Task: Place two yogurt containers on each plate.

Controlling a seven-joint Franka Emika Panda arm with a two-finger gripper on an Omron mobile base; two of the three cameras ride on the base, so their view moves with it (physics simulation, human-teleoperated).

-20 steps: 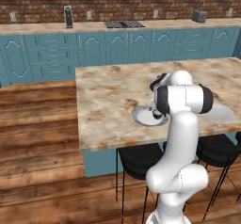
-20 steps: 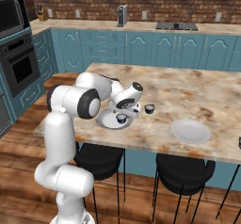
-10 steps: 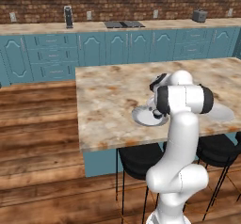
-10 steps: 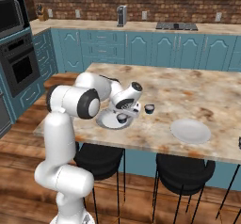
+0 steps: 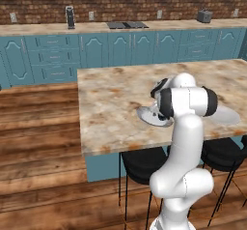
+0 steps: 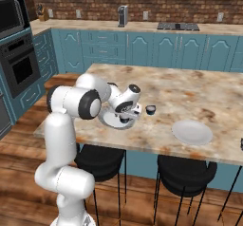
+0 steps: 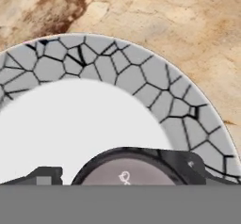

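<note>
My gripper (image 6: 126,117) hangs low over the left plate (image 6: 110,121), whose crackled grey rim (image 7: 155,77) curves across the hand view. A yogurt container (image 7: 136,169), dark-walled with a pale top, sits on this plate's white middle between my fingertips (image 7: 44,175). The fingers stand wide, the left one just clear of the cup, so the gripper (image 7: 120,177) is open. Another yogurt container (image 6: 150,109) stands on the counter just right of this plate. The second plate (image 6: 191,132) lies bare further right. My arm hides part of the left plate (image 5: 147,115) in the left base view.
The plates lie on a marble island counter (image 6: 190,92), near its front edge (image 6: 142,149). Black stools (image 6: 185,173) stand under that edge. Teal cabinets and a back counter (image 5: 120,28) run along the far wall.
</note>
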